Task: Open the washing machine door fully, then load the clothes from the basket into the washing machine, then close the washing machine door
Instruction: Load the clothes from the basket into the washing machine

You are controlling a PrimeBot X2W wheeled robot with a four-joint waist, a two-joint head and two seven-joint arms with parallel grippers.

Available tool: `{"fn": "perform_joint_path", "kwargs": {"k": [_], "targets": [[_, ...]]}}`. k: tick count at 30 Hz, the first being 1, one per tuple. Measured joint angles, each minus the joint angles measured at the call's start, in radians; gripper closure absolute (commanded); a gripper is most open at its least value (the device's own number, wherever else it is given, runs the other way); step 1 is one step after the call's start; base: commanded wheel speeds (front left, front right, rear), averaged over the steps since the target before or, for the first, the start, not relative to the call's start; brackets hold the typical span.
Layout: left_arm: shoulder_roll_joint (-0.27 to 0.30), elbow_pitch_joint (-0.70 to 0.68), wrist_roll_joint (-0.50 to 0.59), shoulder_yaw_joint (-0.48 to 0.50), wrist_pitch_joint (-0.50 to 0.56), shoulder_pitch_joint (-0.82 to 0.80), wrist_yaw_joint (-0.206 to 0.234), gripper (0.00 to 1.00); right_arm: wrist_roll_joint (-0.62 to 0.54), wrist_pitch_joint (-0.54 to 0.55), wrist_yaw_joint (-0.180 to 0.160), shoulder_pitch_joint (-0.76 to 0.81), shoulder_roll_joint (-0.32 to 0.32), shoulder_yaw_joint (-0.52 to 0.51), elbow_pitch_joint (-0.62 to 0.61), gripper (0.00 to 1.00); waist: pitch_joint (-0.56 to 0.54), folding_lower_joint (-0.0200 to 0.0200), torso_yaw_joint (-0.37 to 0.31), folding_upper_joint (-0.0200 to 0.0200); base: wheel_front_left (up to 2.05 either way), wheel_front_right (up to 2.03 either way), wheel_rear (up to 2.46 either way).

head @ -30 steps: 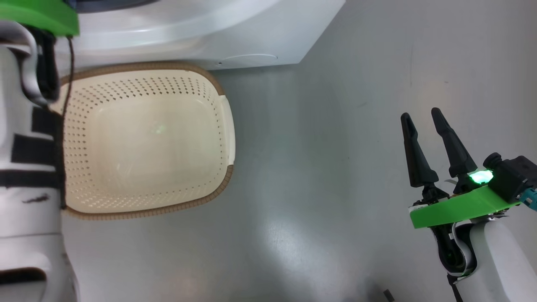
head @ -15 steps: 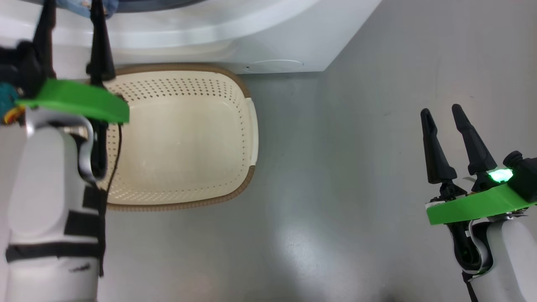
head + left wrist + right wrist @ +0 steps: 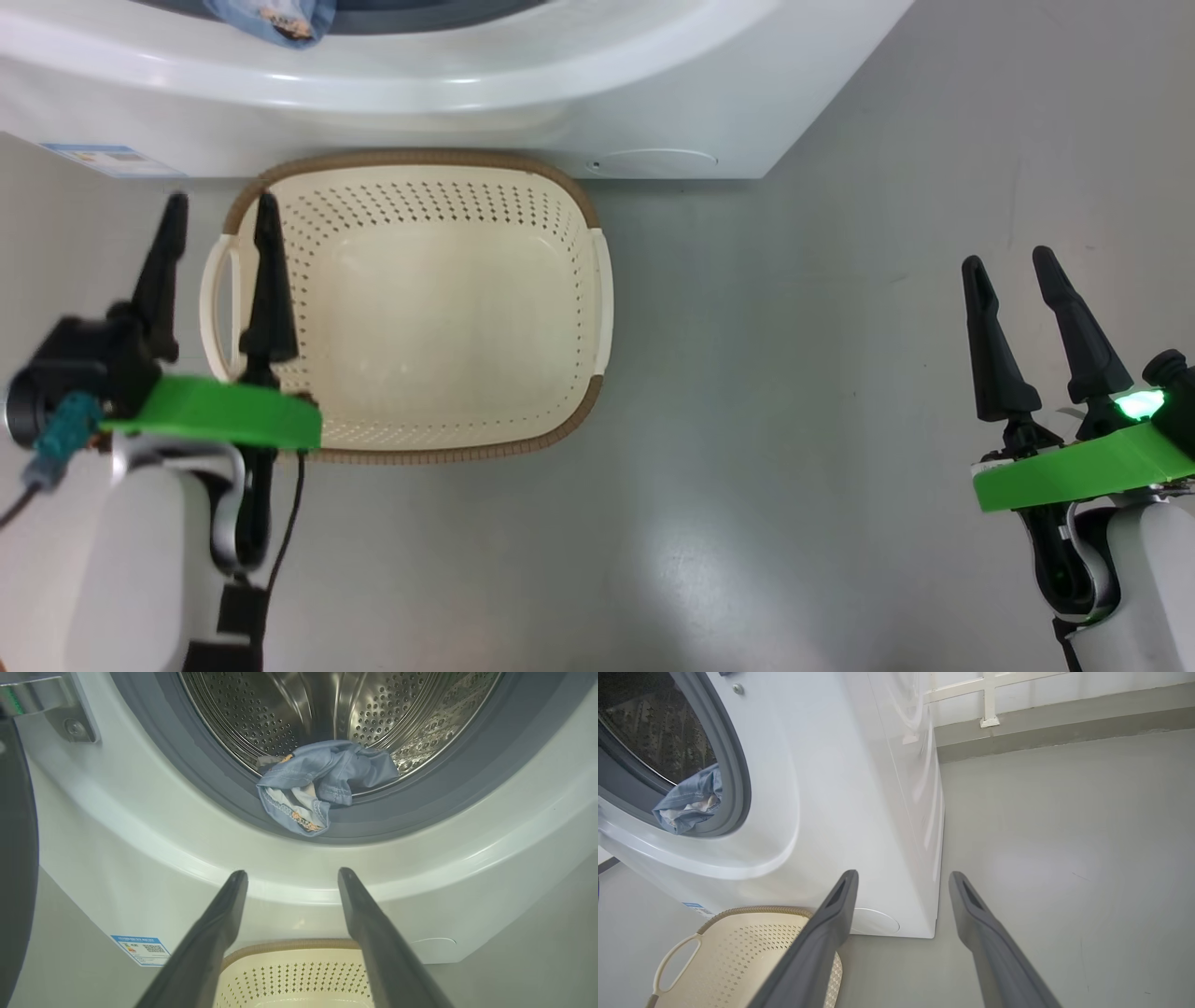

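Head view: what chgd vs 1 s prior? (Insp.)

Cam had shifted, so washing machine & basket sat further right in frame; neither itself moved. L arm had drawn back from the opening. Left gripper was now at lower left, fingers up, one each side of basket's L handle; contact not confirmable. Right gripper stayed lower right. (Asst.)

Surroundings, obstructions? (Insp.)

Clothes lay at front lip of steel drum, a blue fold draped over grey gasket, i.e. across the door seat. Washing machine door stood open, dark rim at L edge of left wrist view. Basket stood on grey floor just beside washer base, blue sticker near its L corner. (Asst.)

Arm pose, pincers? (Insp.)

Both pincers released, fingers spread, grasping nothing. L wrist pointed at the opening, over basket's far rim. R fingers pointed past washer's R corner, well apart from basket. (Asst.)
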Motion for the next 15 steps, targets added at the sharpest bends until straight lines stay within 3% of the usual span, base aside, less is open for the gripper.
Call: {"fn": "perform_joint_path", "kwargs": {"k": [15], "targets": [[-0.011,-0.126,-0.002,0.012,0.0,0.24,0.0,0.0,-0.019,0.0,0.0,0.052,-0.009,-0.009,0.007,0.0,-0.049,0.0,0.005,0.0,0.0,0.0,0.0]]}}
